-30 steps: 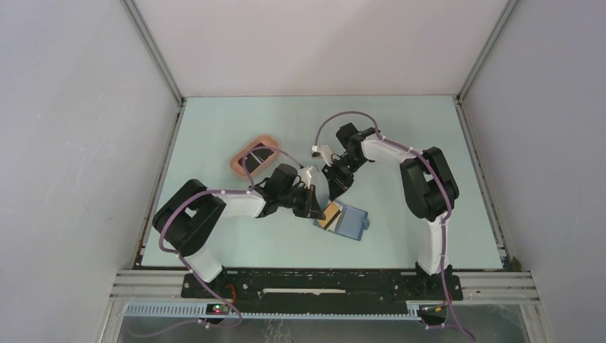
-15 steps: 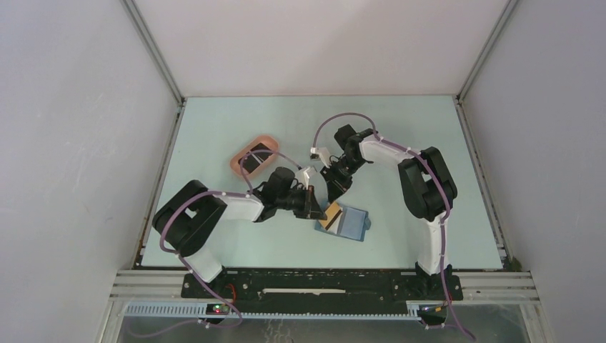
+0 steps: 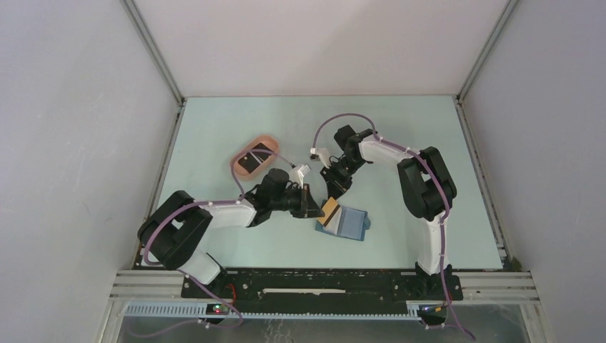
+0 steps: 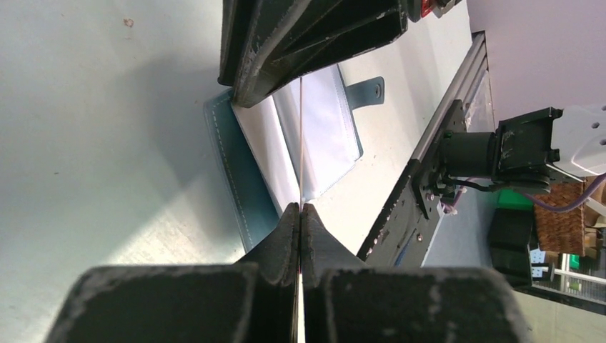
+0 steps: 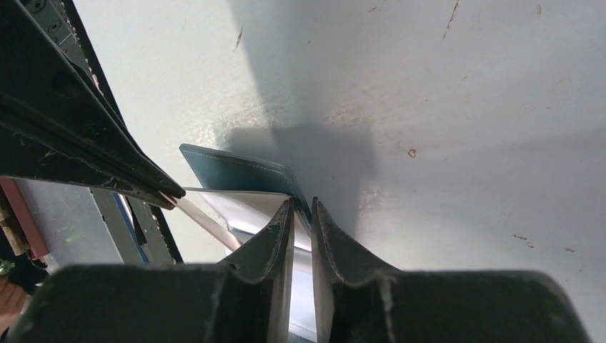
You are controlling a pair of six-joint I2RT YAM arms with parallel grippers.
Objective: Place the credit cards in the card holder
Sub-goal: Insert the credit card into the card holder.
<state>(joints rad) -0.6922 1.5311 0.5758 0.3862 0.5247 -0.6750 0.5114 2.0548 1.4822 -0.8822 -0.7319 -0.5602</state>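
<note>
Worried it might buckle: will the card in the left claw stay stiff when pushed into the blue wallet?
Probably stiff: the card shows as a dead-straight line from the left claw. Being so thin, it may slip sideways. The blue wallet, leaf curving, could fold instead.

Grips a thin credit card (image 4: 301, 143) edge-on in the left gripper (image 4: 301, 213), jaws pressed flat together. Reaches its far end to the right gripper (image 4: 246, 89), over the open blue card holder (image 4: 246, 186) on the table (image 4: 86, 143).
</note>
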